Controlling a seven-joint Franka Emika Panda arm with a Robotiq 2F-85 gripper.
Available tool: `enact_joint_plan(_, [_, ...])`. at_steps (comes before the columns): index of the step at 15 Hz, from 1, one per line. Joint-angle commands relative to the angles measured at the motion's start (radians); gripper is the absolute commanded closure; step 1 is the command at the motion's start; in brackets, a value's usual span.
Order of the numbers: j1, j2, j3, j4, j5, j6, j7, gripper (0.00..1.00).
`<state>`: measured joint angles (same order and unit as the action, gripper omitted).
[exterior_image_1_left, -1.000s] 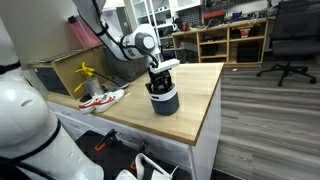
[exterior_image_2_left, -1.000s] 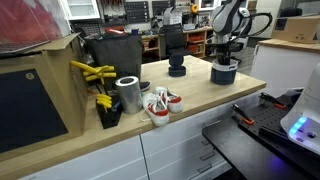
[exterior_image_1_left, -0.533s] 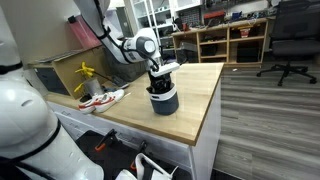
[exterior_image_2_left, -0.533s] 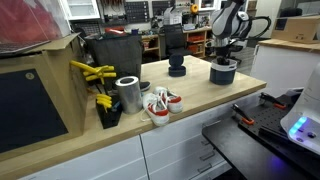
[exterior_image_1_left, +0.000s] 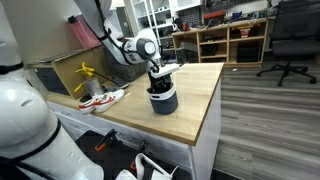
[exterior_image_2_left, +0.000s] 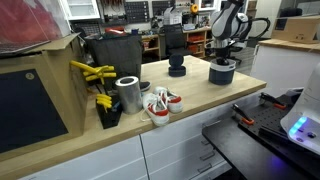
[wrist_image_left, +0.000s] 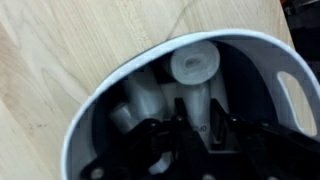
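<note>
A dark round pot with a white rim (exterior_image_1_left: 164, 101) (exterior_image_2_left: 223, 72) stands on the wooden tabletop (exterior_image_1_left: 195, 95). My gripper (exterior_image_1_left: 160, 84) (exterior_image_2_left: 224, 58) reaches straight down into it. In the wrist view the pot's rim (wrist_image_left: 105, 88) rings a dark inside that holds a few white tube-like pieces. My gripper (wrist_image_left: 198, 128) has its black fingers pressed against either side of one upright white tube (wrist_image_left: 194, 68). A second white piece (wrist_image_left: 140, 98) leans beside it. The tube's lower end is hidden by the fingers.
A pair of white and red shoes (exterior_image_1_left: 103, 98) (exterior_image_2_left: 160, 103) lies on the table. Beside them stand a metal can (exterior_image_2_left: 128, 93), yellow-handled tools (exterior_image_2_left: 92, 72) and a small black object (exterior_image_2_left: 177, 68). The table edge (exterior_image_1_left: 205, 135) is close to the pot.
The fingers have drawn together inside the pot. The arm and the pot have hardly moved.
</note>
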<state>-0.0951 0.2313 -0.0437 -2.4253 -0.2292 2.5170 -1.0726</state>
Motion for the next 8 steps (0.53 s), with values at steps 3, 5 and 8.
enact_joint_plan(3, [-0.008,0.01,0.014,-0.008,0.007,0.029,-0.007,0.94])
enact_joint_plan(5, [-0.009,0.004,0.014,-0.007,0.009,0.019,-0.01,0.93])
enact_joint_plan(8, [-0.014,-0.024,0.017,-0.004,0.027,-0.008,-0.02,0.93])
